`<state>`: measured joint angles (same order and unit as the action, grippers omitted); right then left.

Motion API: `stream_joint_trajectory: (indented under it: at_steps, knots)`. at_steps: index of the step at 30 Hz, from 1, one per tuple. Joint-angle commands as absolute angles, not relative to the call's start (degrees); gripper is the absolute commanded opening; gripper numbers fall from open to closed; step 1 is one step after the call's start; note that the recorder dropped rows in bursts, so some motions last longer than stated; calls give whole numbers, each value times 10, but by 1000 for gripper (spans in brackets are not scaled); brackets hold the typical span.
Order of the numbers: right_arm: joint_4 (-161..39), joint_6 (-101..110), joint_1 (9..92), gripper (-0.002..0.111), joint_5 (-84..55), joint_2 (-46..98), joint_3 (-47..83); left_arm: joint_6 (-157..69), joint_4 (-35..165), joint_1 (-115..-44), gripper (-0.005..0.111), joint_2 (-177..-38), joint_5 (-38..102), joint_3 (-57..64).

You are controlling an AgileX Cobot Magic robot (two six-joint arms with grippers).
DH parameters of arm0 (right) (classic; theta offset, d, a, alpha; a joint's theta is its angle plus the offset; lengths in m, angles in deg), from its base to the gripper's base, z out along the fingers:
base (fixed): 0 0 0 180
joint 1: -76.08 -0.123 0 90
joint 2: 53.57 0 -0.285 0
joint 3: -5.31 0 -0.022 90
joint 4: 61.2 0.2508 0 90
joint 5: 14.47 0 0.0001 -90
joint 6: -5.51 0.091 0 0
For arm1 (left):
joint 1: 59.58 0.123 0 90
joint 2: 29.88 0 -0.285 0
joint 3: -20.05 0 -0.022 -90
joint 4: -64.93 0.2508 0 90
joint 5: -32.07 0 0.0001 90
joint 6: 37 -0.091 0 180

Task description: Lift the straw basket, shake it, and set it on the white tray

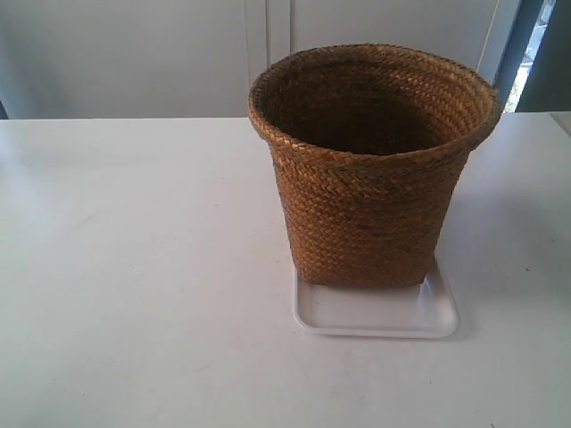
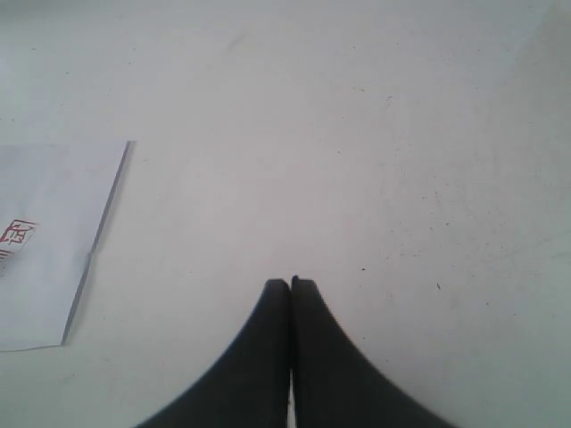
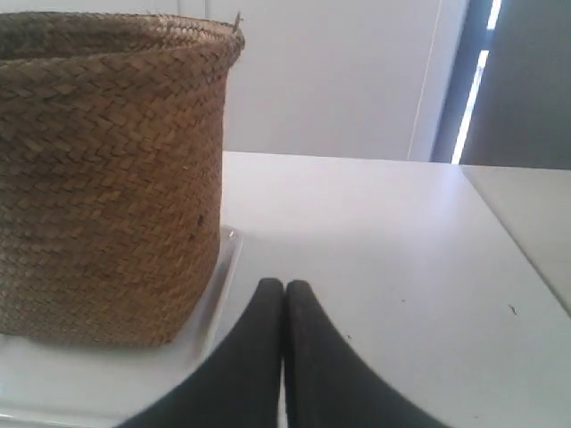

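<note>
**A:** Where was the basket?

**B:** The basket stood upright on the tray, which lay flat on the white tabletop, toward the exterior view's right. Its base sat toward the tray's far side, so a broad strip of white showed in front and only a thin edge at the sides.

**A:** Did it fit?

**B:** The base did. The flared rim reached out past the tray on both sides, and the inside was in shadow.

**A:** And the right end effector?

**B:** The right end effector had its two dark fingers pressed together along their whole length, with nothing between them. It was low and near the tray's edge, beside the basket and apart from it. It was clear of the tabletop.

**A:** What else did its camera show?

**B:** The basket's braided wall, straight up from the tray, and a pale wall beyond the tabletop's far edge.

**A:** The left one?

**B:** The left end effector was the same — fingers closed tip to tip, gripping nothing. It pointed at bare tabletop, lightly speckled.

**A:** Anything near it?

**B:** A white sheet lay flat off to one side, clear of the fingers — it carried a small red mark too blurred to read.
</note>
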<state>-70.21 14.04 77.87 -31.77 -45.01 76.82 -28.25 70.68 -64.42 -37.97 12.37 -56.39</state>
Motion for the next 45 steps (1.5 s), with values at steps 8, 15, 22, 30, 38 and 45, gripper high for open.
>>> stream_joint_trajectory:
  at_steps: [8,15,22,30,38,45]
  knots:
    - [-708,143,798,0,-346,-458,825,-284,708,-643,0,-377,119,-567]
    - [-709,143,798,0,-346,-458,825,-284,708,-643,0,-377,119,-567]
    - [-709,143,798,0,-346,-458,825,-284,708,-643,0,-377,119,-567]
    - [-709,143,798,0,-345,-458,825,-284,708,-643,0,-377,119,-567]
    - [-709,143,798,0,-345,-458,825,-284,708,-643,0,-377,119,-567]
    - [-709,143,798,0,-345,-458,825,-284,708,-643,0,-377,119,-567]
